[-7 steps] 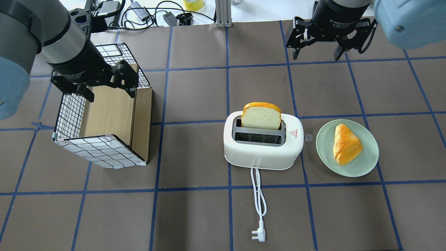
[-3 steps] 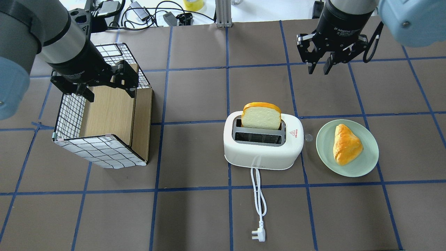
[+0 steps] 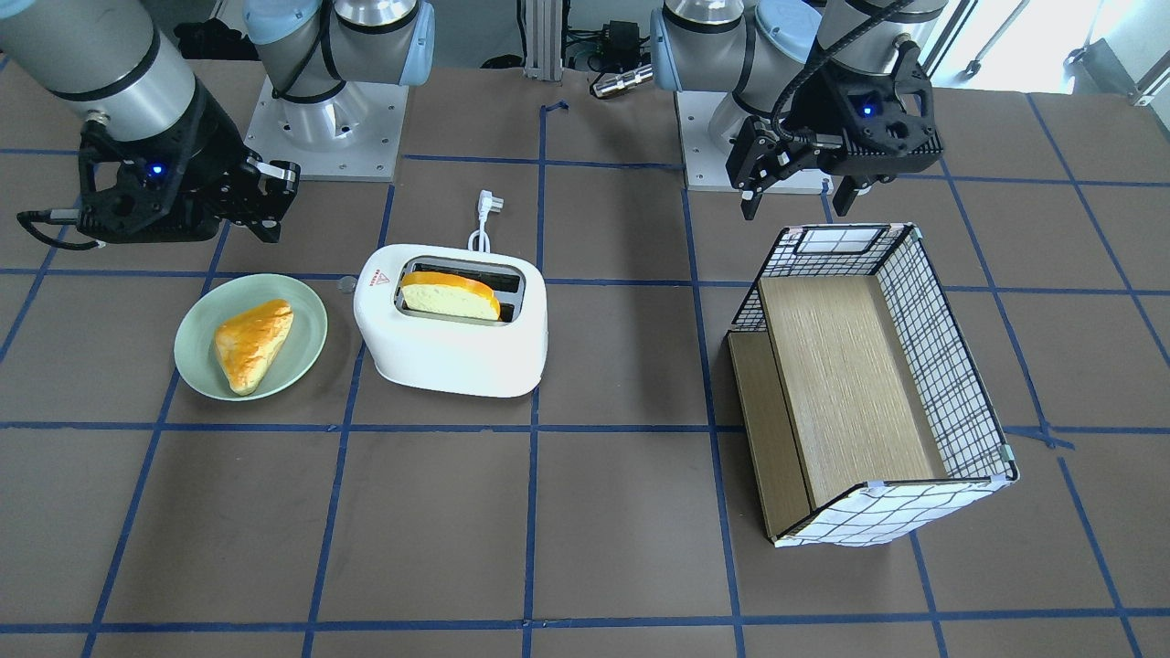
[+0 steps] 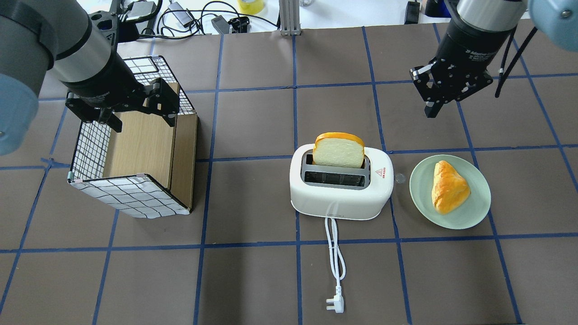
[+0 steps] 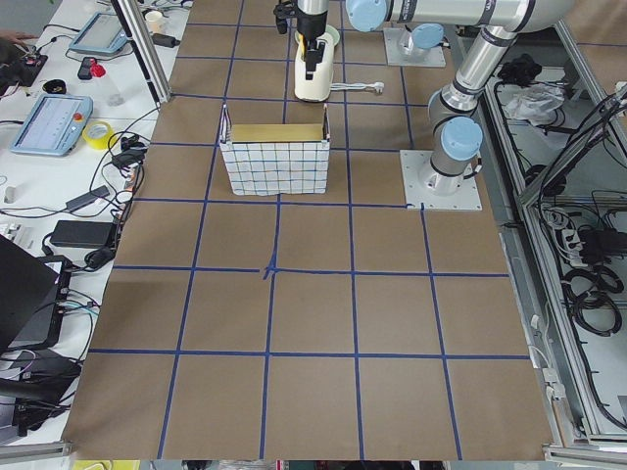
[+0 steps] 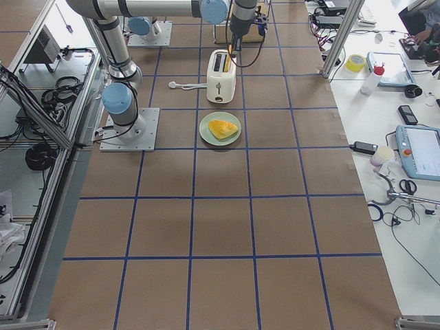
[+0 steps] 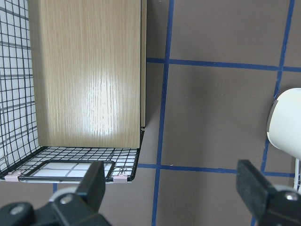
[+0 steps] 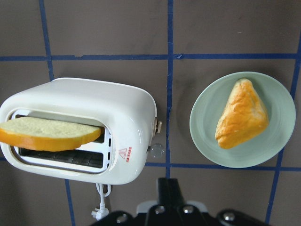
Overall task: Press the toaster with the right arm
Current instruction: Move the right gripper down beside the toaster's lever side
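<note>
Brown paper matting ruled with blue tape covers the table, where nothing has shifted. The only change over the last second belongs to the right arm: its right gripper has swung from the far edge toward the plate side, and its fingers, spread a second ago, are now pressed together into one blunt, empty tip. This reads as preparation for pushing rather than grasping, so the press is judged not yet begun. The left gripper hangs with fingers spread over the wire-grid crate, holding nothing. The toaster stands upright mid-table, well apart from the closed fingers, which hover beyond it and to its right, past the green plate. A bread slice stands proud in the far slot; a pastry lies on the plate. Smallest is the knob on the toaster's end wall facing the plate, probably the lever to depress; in the right wrist view the closed tip roughly lines up with it.
</note>
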